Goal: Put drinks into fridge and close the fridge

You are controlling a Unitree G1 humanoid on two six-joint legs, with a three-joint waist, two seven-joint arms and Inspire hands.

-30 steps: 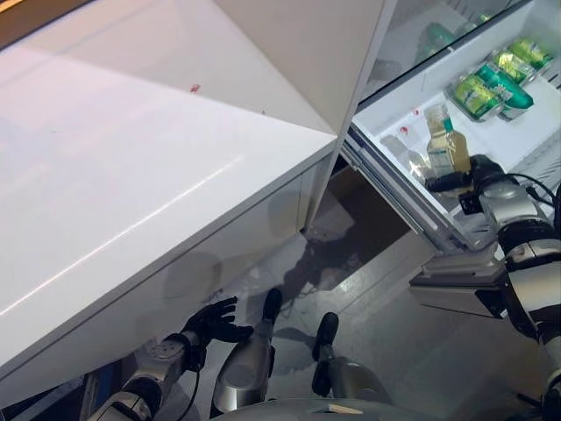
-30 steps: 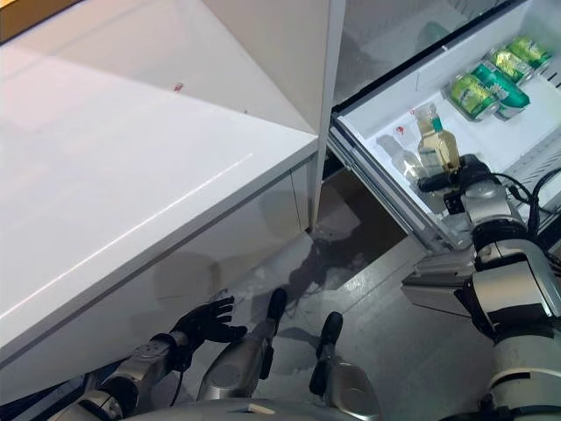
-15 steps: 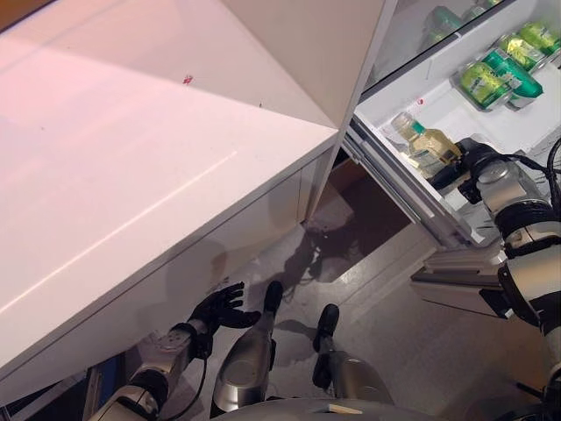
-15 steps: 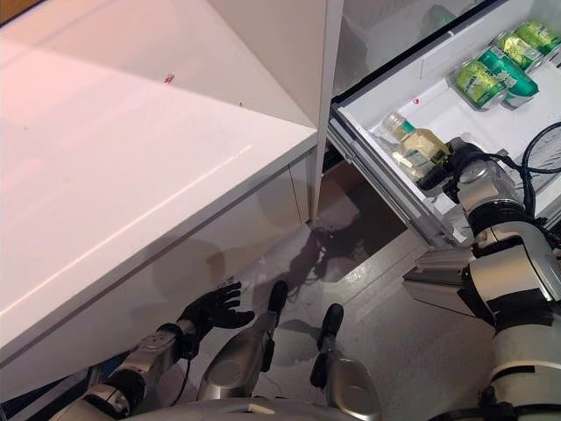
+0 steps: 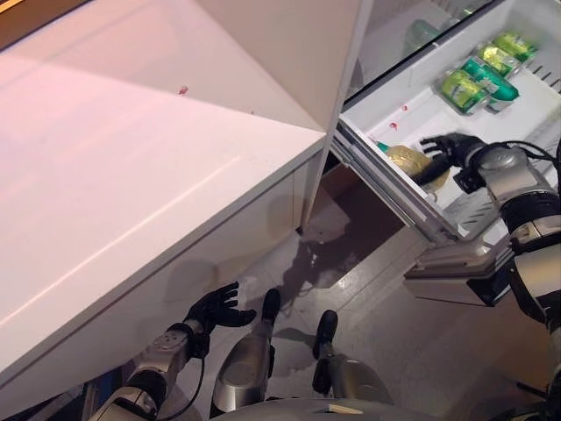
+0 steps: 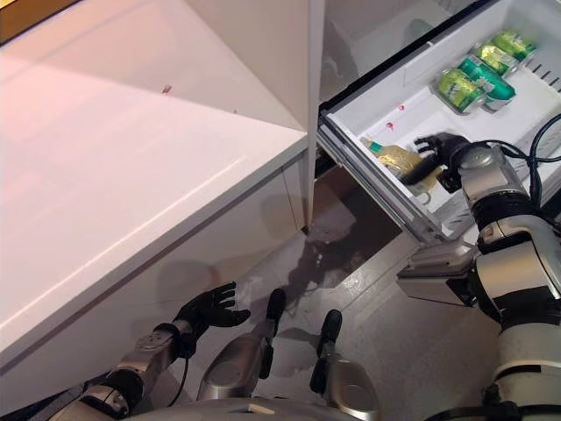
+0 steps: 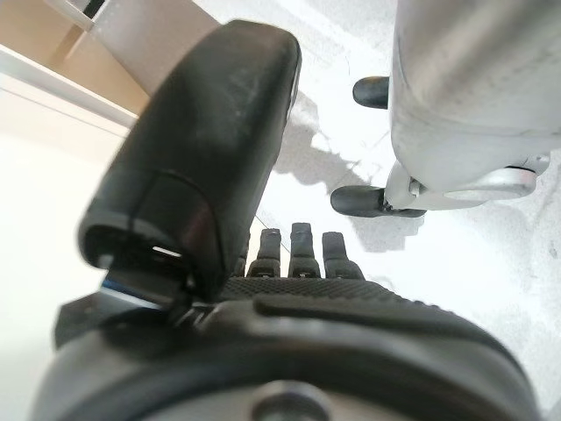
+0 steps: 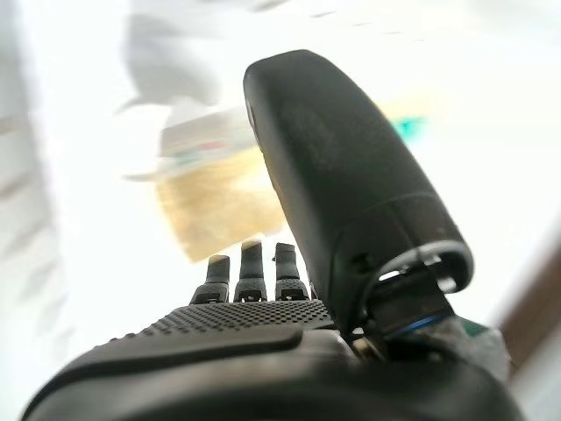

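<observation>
A bottle of yellowish drink (image 5: pixel 403 158) lies on its side in the open white fridge drawer (image 5: pixel 394 189), near its front edge. My right hand (image 5: pixel 449 146) is open just behind it, fingers straight and spread beside the bottle. In the right wrist view the thumb (image 8: pixel 351 175) stands up and the bottle (image 8: pixel 219 197) shows past the straight fingers. Green cans (image 5: pixel 473 79) lie together at the back of the drawer. My left hand (image 5: pixel 215 309) is open and empty, low above the floor under the white counter; it also shows in the left wrist view (image 7: pixel 210 158).
A wide white counter (image 5: pixel 131 175) covers the left and middle, its corner close to the drawer's left end. A grey ledge (image 5: pixel 456 276) juts out below the drawer at the right. Grey floor (image 5: pixel 394 351) lies between counter and fridge.
The bottle went from upright in my right hand to lying on its side in the drawer. The right hand has opened and let it go. The left hand stayed low.
</observation>
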